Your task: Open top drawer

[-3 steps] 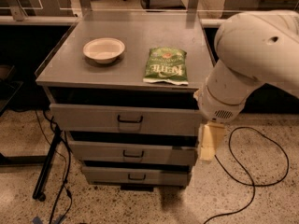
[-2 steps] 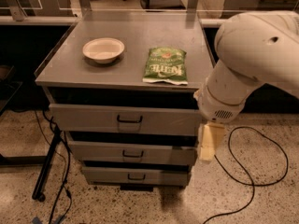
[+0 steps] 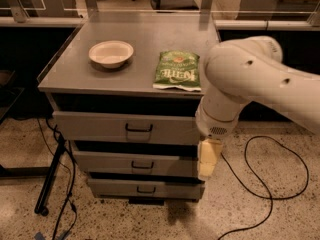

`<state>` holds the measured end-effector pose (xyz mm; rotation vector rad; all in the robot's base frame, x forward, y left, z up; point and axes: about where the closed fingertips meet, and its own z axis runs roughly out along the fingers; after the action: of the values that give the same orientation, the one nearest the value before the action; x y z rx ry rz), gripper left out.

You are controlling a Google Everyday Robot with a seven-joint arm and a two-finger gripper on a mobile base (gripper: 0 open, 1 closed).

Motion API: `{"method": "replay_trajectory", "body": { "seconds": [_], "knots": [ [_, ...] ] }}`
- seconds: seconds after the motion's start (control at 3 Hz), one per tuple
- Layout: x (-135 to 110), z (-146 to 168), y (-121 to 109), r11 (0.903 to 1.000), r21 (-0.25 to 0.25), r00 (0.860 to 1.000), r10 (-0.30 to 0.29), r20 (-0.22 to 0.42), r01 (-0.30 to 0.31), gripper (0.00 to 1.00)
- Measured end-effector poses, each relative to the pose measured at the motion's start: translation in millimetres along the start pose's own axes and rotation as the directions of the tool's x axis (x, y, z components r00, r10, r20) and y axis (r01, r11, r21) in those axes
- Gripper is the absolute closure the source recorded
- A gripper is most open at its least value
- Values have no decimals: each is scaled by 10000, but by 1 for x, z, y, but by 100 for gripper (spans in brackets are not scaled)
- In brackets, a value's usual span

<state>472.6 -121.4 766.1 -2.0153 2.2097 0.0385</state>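
The arm has swung toward 9 o'clock. Its white bulk now covers the right edge of the desk and stands just beside the green bag. The tool has gone the same way and slightly toward 6 o'clock. It now hangs over the right end of the middle drawer, just under the right corner of the top drawer.
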Motion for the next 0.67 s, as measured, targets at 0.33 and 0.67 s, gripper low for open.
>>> {"method": "replay_trajectory", "body": {
  "seconds": [0.33,0.67],
  "knots": [
    [-4,57,-33,9991,-305,9978,260,-616,-279,0],
    [-4,57,-33,9991,-305,9978,260,-616,-279,0]
  ]
}}
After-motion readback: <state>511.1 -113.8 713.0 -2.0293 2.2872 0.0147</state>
